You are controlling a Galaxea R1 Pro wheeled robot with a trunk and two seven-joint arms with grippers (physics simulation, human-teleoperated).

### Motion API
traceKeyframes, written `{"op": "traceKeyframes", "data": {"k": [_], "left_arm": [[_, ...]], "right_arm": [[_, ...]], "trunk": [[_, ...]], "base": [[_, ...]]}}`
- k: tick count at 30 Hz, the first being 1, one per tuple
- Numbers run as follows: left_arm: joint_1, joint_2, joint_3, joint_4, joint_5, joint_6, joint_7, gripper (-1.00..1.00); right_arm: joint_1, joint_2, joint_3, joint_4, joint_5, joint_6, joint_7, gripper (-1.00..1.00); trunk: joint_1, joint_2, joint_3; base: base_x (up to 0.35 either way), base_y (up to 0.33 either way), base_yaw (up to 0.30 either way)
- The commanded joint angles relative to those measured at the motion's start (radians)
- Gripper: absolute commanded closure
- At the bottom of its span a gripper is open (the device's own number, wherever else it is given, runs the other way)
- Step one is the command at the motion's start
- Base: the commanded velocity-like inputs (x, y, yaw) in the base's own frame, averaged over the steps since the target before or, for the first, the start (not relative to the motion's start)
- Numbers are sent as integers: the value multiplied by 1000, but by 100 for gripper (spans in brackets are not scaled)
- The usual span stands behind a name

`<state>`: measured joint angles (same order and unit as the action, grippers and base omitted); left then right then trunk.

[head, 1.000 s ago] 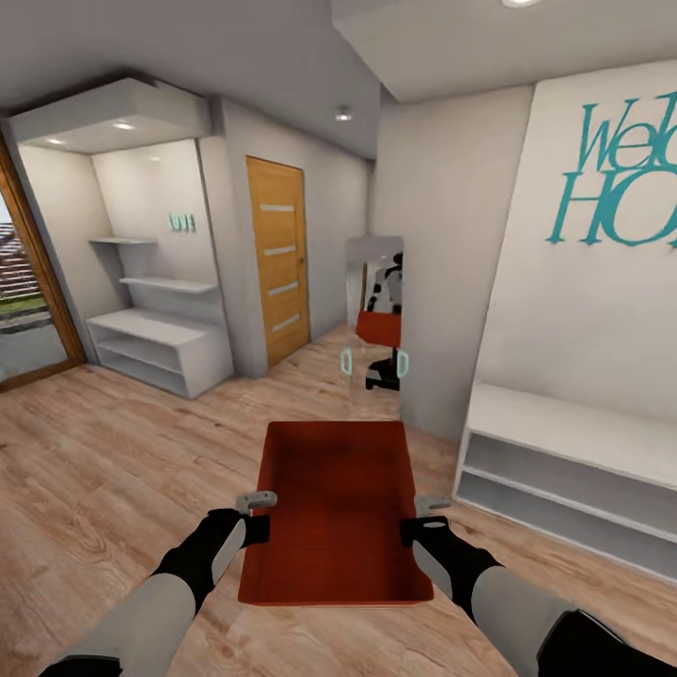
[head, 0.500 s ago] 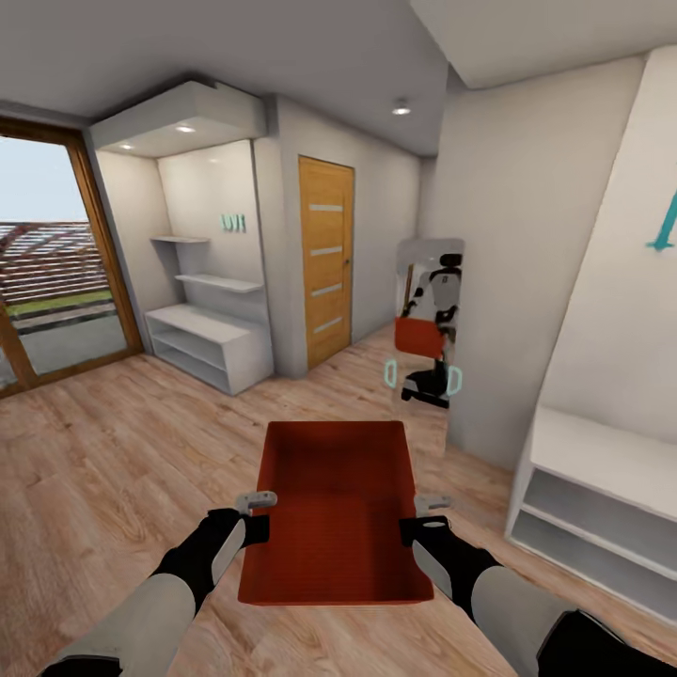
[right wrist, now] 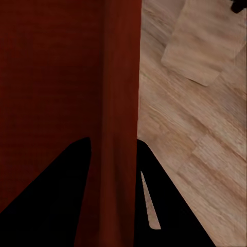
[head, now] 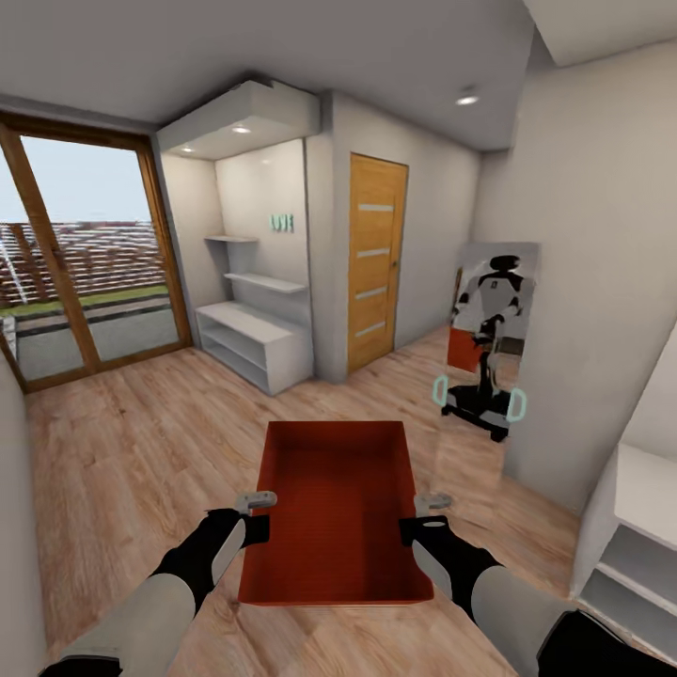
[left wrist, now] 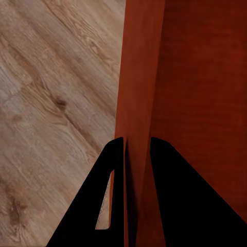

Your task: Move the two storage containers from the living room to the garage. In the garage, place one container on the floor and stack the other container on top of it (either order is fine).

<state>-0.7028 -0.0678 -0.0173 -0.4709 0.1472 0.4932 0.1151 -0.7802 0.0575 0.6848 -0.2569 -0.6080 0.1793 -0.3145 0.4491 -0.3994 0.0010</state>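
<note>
Gripping storage container (head: 334, 512) walls, left pincer (head: 256, 515), right pincer (head: 421, 517), arms level

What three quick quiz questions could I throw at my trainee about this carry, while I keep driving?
1. True or false: each claw pinches one side wall of the storage container.
2. What flooring lies under the container? A) dark concrete B) light wood planks C) carpet
3. Fill in: the wall mirror reflects the ____.

Key:
1. True. The left claw and the right claw each straddle a thin wall, one finger on each side.
2. B, the wood floor.
3. Robot, along with a part of the red container it carries.
</note>
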Motion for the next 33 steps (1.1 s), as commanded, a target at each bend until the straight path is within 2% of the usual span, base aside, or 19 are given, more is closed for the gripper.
{"op": "traceKeyframes", "data": {"k": [1,6,33], "left_arm": [[0,0,7,0,-3,6,12,100],[0,0,7,0,-3,5,12,100],[0,0,7,0,-3,6,12,100]], "right_arm": [[-1,-1,-5,-21,-1,-48,-3,100],[-1,-1,-5,-21,-1,-48,-3,100],[-1,-1,-5,-21,-1,-47,-2,100]], "trunk": [[1,-1,0],[1,-1,0],[1,-1,0]], "base": [[321,0,300],[320,0,123],[320,0,2]]}}
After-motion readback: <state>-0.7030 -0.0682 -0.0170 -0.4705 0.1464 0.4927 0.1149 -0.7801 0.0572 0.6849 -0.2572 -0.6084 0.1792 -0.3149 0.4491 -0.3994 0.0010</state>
